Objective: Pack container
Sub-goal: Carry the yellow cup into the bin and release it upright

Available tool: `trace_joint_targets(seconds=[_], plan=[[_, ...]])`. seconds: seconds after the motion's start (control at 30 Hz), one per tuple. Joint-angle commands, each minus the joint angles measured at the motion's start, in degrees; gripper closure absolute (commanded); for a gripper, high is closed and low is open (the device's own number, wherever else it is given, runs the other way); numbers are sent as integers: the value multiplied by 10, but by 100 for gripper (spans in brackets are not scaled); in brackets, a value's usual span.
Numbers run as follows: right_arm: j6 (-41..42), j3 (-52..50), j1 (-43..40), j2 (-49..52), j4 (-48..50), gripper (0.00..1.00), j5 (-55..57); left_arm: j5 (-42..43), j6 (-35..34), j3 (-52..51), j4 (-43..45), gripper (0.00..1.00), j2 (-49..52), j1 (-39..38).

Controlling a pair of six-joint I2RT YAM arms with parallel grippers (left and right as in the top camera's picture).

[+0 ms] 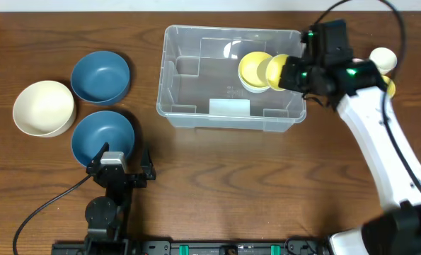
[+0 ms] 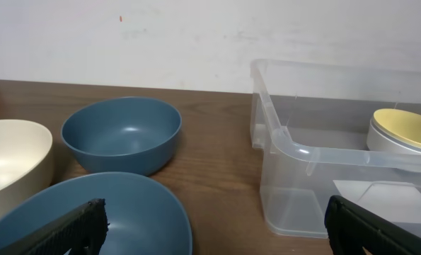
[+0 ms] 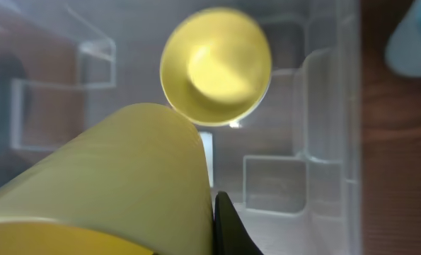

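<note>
The clear plastic container point(image 1: 196, 117) stands at the table's middle back. One yellow cup point(image 1: 251, 69) sits inside it near the right end; it also shows in the right wrist view point(image 3: 216, 65) and the left wrist view point(image 2: 405, 131). My right gripper point(image 1: 289, 74) is shut on a second yellow cup point(image 1: 275, 72) and holds it tilted over the container's right end, beside the first cup. In the right wrist view that held cup point(image 3: 111, 177) fills the lower left against one dark finger point(image 3: 228, 230). My left gripper point(image 1: 122, 164) is open and empty at the front left.
Two blue bowls point(image 1: 100, 76) point(image 1: 102, 134) and a cream bowl point(image 1: 44, 108) stand left of the container. The nearer blue bowl point(image 2: 111, 212) lies just ahead of my left gripper point(image 2: 217, 227). A white cup point(image 1: 383, 58) and a yellow item point(image 1: 388, 86) sit right of the container.
</note>
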Motion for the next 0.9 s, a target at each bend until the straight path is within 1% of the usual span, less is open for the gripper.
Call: trace_joint_targets(seconds=[0.0, 0.27, 0.4, 0.67, 0.87], plan=[[-25, 17, 23, 37, -10, 99, -14, -5, -3, -11, -21, 2, -3, 2], [-34, 17, 58, 116, -32, 99, -4, -5, -3, -11, -21, 2, -3, 2], [-34, 17, 62, 136, -38, 99, 6, -5, -3, -11, -21, 2, -3, 2], [-34, 17, 62, 168, -56, 99, 75, -5, -3, -11, -21, 2, -3, 2], [-34, 17, 62, 196, -54, 99, 77, -5, -3, -11, -21, 2, -3, 2]])
